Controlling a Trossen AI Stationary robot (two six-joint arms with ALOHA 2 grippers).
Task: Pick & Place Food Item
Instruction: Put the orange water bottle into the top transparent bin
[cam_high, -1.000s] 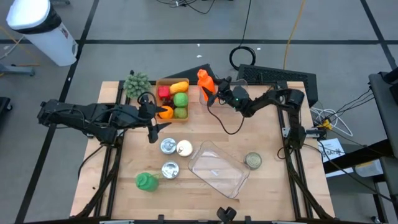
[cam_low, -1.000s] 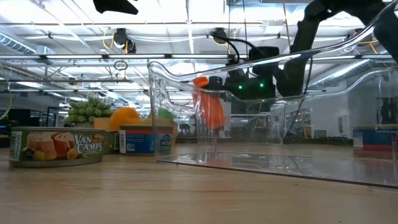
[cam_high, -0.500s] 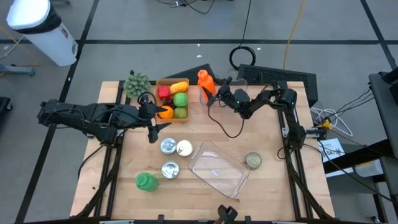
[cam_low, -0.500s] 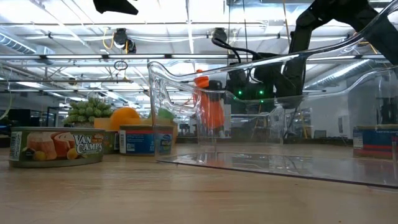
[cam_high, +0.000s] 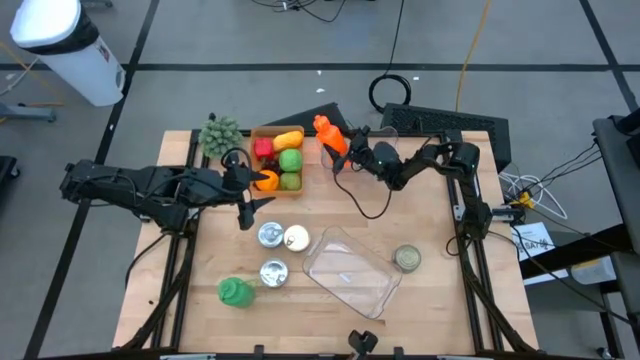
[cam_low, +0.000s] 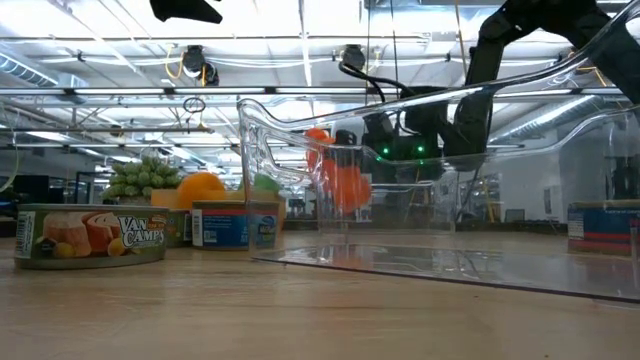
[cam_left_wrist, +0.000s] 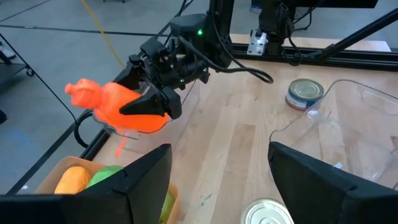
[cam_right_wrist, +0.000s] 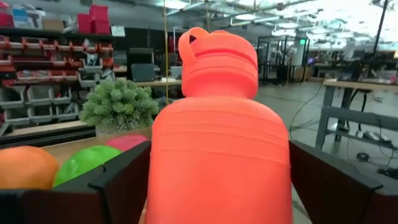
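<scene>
An orange plastic bottle with a loop cap is at the table's far middle, tilted with its cap toward the far left. My right gripper is shut on it, and the left wrist view shows both the bottle and the gripper. My left gripper is open and empty at the near left corner of the wooden fruit box. Its two fingers show wide apart in its own wrist view. My right gripper pinches the bottle's body between its two fingers, one on each side, below the neck. The fingers come level from the table's right side. The bottle is tilted, cap toward the far left, and looks clear of the table in the left wrist view.
The fruit box holds green, red, yellow and orange fruit. A green leafy bunch lies left of it. Two cans and a white-topped can lie mid-table, a green item at the near left, a clear container and another can at the near right.
My right gripper has stayed in place at the orange bottle. The bottle, upright a second ago, has tilted with its cap toward the far left. My left arm has kept still.
</scene>
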